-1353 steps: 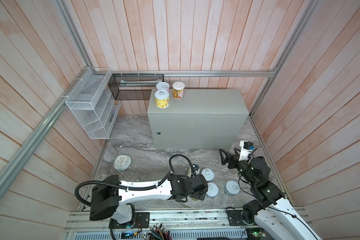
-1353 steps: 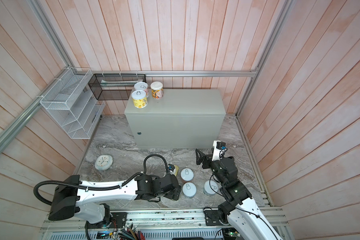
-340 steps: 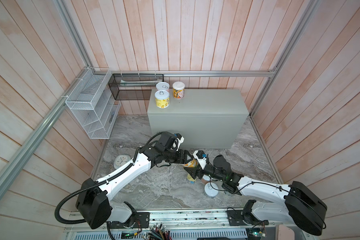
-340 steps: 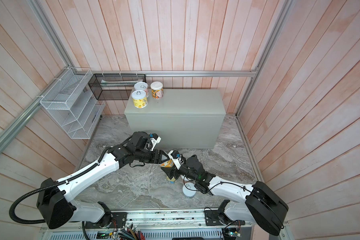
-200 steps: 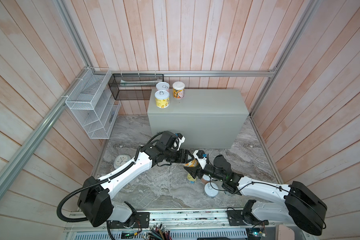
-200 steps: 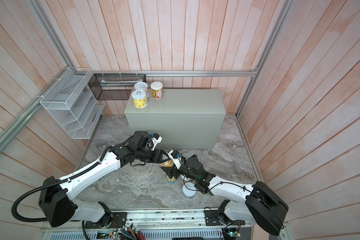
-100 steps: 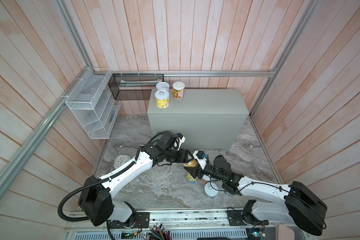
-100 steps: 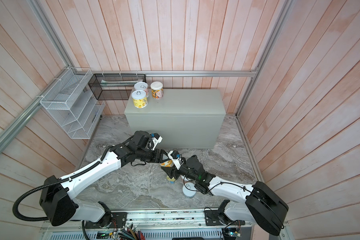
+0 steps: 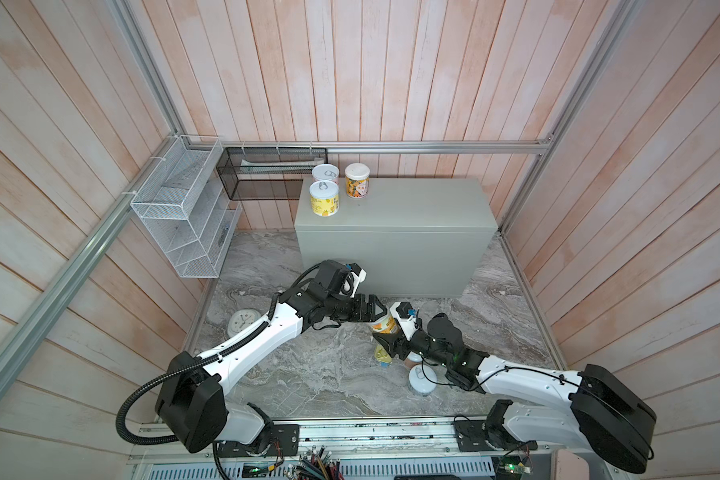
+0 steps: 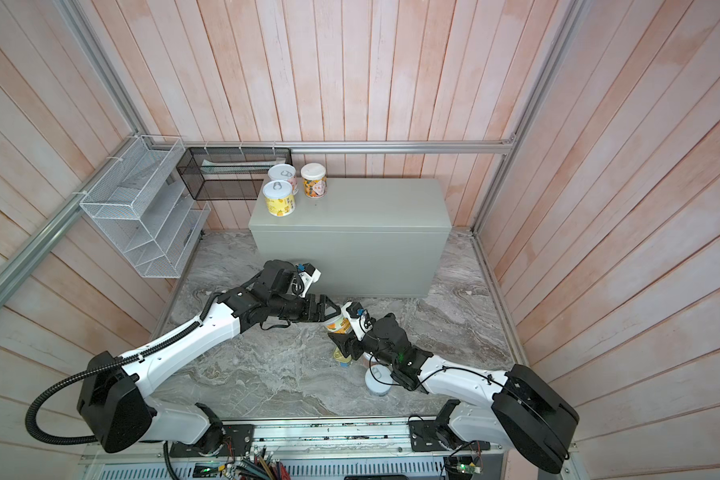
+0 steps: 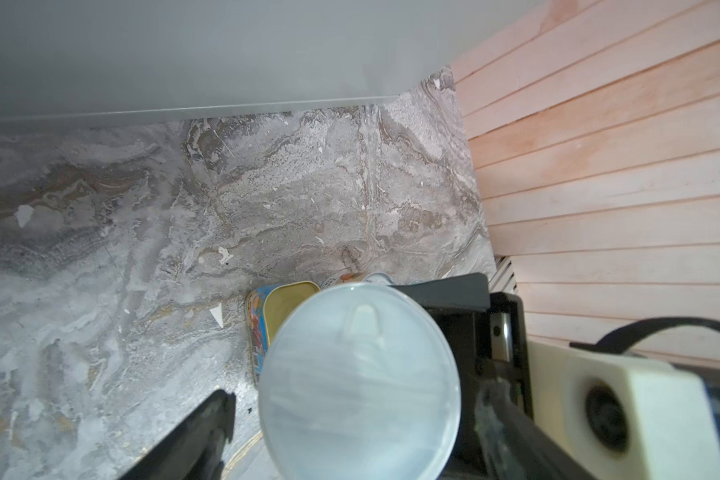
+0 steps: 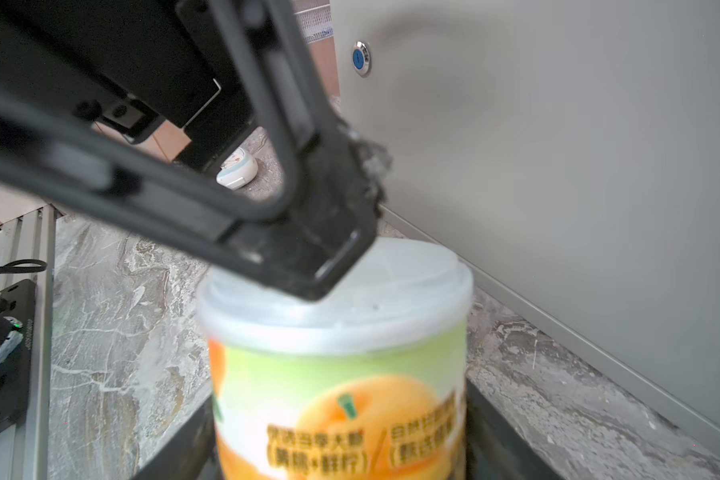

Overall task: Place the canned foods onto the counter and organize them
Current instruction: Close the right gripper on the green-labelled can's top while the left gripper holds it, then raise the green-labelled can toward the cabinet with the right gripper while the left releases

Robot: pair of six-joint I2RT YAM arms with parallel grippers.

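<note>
An orange-label can (image 9: pixel 385 325) (image 10: pixel 339 326) hangs above the marble floor in front of the counter (image 9: pixel 391 208) (image 10: pixel 350 203). My right gripper (image 9: pixel 387 333) (image 12: pixel 339 436) is shut on its sides. My left gripper (image 9: pixel 378 312) (image 11: pixel 356 399) stands open around its white lid (image 11: pixel 360 382), with a gap at one finger (image 11: pixel 213 424). Three cans stand on the counter's back left corner: yellow (image 9: pixel 324 198), pink (image 9: pixel 325 173) and orange (image 9: pixel 356 180). A gold tin (image 9: pixel 381 355) (image 11: pixel 283 303) lies on the floor under the held can.
A white-lidded can (image 9: pixel 422 379) (image 10: pixel 377 380) stands on the floor by my right arm, and another (image 9: pixel 412 359) is half hidden beneath it. The pale-blue clock (image 9: pixel 244 323) lies at the left. A white wire rack (image 9: pixel 184 216) and black basket (image 9: pixel 273 174) hang on the walls.
My left gripper's jaws have opened off the orange-label can, while the right gripper has closed in on it. Both arms have moved well away from where they were.
</note>
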